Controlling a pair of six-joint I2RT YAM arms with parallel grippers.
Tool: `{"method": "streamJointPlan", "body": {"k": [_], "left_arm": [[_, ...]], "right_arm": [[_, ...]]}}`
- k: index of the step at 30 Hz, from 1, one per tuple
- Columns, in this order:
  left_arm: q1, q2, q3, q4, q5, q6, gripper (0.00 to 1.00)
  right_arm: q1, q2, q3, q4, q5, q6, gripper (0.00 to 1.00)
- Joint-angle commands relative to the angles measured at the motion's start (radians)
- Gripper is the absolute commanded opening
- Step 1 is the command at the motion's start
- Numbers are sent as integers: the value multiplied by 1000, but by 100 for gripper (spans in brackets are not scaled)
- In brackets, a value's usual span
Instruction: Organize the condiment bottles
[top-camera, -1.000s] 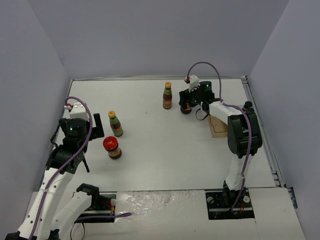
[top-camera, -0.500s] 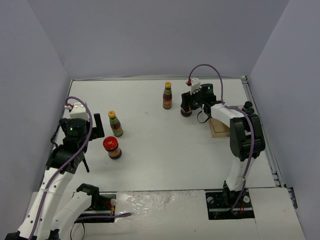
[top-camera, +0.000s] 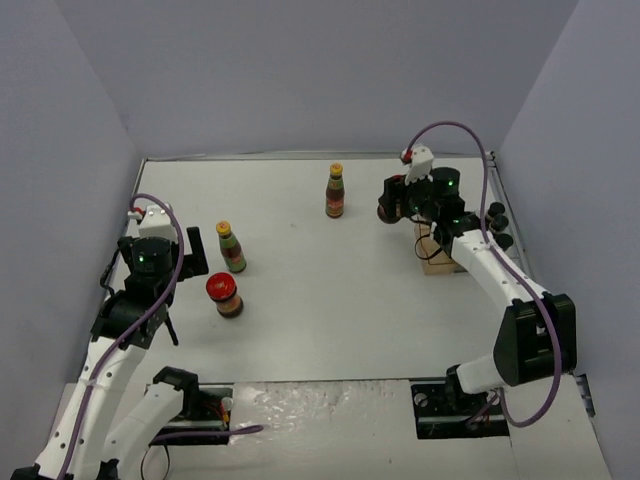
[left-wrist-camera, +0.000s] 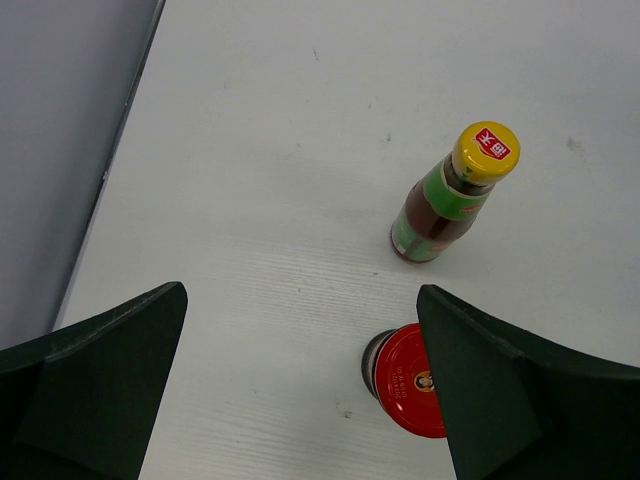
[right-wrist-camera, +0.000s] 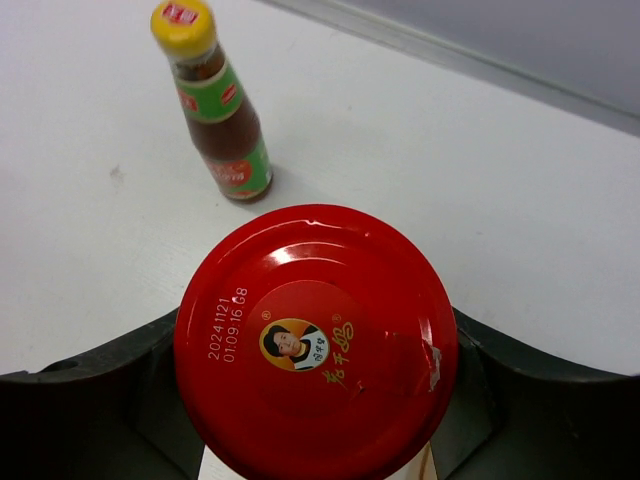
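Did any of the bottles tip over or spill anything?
Nothing tipped or spilled. The far yellow-capped bottle, the left yellow-capped bottle and the standing red-lidded jar are all upright. The right gripper clamps the other red-lidded jar; its lid has a tiny white nick at the edge.

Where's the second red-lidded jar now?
The jar is in the right gripper, far right of the table, between the far yellow-capped bottle and the tray.

Two yellow-capped bottles (top-camera: 335, 192) (top-camera: 231, 249) upright; red-lidded jar (top-camera: 224, 296) standing near one, second jar (right-wrist-camera: 315, 340) in right hand (top-camera: 394, 202).
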Motion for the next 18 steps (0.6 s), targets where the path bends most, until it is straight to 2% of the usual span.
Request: {"method": "streamJointPlan", "body": {"k": [1, 4, 11, 18], "left_arm": [[9, -12, 25, 48, 3, 0, 97], [7, -21, 24, 48, 3, -2, 97], [2, -33, 23, 48, 9, -2, 97], [-6, -52, 21, 46, 6, 0, 97]], "right_arm": [[-82, -151, 1, 98, 144, 73, 0], [-151, -179, -51, 95, 229, 148, 0], [-274, -158, -78, 100, 313, 212, 0], [-315, -97, -91, 150, 414, 251, 0]]}}
